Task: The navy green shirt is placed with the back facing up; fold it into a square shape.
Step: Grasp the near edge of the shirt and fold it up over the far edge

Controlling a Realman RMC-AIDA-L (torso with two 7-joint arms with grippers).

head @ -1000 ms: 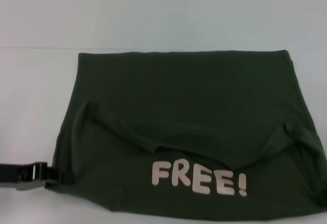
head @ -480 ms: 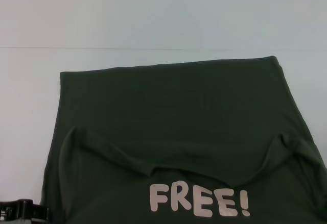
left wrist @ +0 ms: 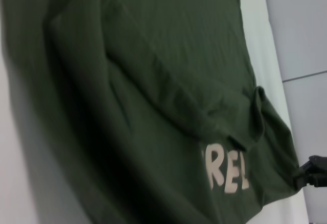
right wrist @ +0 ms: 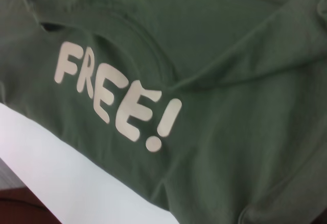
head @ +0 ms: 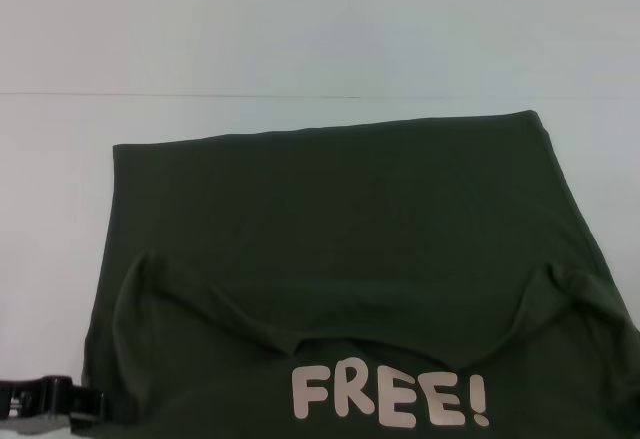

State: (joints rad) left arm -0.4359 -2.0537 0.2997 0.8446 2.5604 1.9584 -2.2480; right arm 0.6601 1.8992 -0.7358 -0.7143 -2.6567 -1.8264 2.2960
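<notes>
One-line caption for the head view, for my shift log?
Olive-green T-shirt folded over on the white table, "FREE!" lettering up, left tool at its near left corner.

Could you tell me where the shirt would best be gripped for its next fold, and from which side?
Probably at the near corners of the shirt, from its outer sides. The lettered layer is folded back there, so its side edges offer pinchable cloth. The left end effector sits by the near left corner; the right one is unseen in the head view.

The shirt (head: 340, 219) is dark olive green, plain but for pale "FREE!" lettering (head: 390, 396). The table (head: 60, 179) is white. The left gripper (head: 60, 404) looks black.
</notes>
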